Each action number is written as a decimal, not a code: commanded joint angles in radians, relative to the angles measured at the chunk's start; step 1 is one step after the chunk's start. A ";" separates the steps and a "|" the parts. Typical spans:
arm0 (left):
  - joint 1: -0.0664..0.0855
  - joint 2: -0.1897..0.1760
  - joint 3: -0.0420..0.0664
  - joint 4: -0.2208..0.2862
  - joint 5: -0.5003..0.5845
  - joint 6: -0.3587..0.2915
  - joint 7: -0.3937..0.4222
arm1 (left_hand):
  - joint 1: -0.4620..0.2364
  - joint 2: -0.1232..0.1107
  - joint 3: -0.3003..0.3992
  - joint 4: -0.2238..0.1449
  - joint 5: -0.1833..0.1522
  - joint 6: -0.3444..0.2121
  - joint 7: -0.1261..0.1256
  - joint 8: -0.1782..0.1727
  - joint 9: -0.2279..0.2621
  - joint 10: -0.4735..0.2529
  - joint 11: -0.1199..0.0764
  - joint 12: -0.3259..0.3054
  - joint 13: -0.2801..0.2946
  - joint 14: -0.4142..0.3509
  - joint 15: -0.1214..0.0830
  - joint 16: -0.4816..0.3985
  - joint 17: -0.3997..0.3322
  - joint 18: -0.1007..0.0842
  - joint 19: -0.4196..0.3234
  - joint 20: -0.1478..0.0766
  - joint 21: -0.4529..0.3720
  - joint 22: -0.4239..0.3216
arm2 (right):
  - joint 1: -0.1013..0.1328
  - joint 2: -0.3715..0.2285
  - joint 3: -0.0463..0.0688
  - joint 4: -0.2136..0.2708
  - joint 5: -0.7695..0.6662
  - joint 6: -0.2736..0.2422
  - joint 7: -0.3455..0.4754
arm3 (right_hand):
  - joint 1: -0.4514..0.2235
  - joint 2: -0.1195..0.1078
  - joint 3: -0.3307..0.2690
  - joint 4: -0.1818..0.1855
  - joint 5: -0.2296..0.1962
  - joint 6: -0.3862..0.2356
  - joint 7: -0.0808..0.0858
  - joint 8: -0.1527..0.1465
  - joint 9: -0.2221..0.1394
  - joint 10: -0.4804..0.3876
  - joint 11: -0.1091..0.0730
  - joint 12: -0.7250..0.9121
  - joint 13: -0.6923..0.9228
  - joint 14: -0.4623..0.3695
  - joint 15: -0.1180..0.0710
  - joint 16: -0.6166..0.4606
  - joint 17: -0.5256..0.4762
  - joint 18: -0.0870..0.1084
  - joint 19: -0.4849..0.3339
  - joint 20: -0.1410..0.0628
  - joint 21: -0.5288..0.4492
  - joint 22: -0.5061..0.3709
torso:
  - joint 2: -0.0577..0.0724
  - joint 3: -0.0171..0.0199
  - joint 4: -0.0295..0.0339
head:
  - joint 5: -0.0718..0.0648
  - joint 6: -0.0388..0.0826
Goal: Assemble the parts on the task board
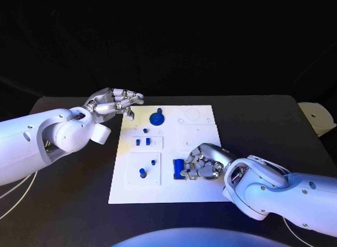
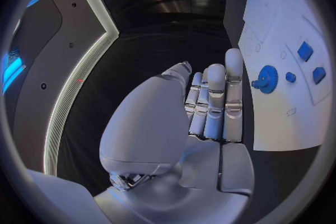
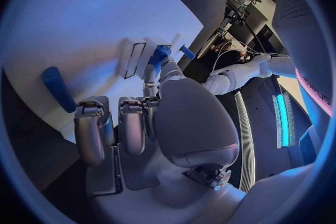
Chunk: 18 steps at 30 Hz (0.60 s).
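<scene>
While the left hand [image 1: 115, 104] hovers off the far left corner of the task board [image 1: 202, 193], its fingers lie partly bent and close together, holding nothing. On the board, a blue gear [image 1: 158, 119] sits near the far edge, two small blue parts [image 1: 142, 141] stand in a raised block at mid-left, and two blue pegs stand in the near-left block. Right of these, the right hand [image 1: 200, 163] is above the board with fingers curled around a blue block [image 1: 179, 168]; a fingertip [image 3: 151, 71] touches it, but whether it is gripped cannot be told.

Black table [image 1: 287, 110] w/ pale round obj [image 1: 317, 118] near its right edge.
</scene>
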 commanded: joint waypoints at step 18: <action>0.000 0.002 0.000 0.002 -0.002 0.014 0.007 | -0.001 -0.012 0.006 0.000 -0.003 -0.008 0.002 0.002 -0.001 -0.008 -0.002 0.003 0.001 -0.007 0.003 0.001 -0.002 0.006 -0.004 -0.001 -0.006 -0.001 | 0.045 -0.182 0.004 0.058 -0.032 -0.045 0.022 | -0.048 0.002 -0.010 0.007 0.009 -0.081 0.043 -0.078 -0.041 0.057 0.032 -0.030 0.201 0.101 0.027 0.002 0.229 -0.007 0.103 0.017 0.005 0.263 | -0.004 -0.0025 -0.0043 | -0.017 0.015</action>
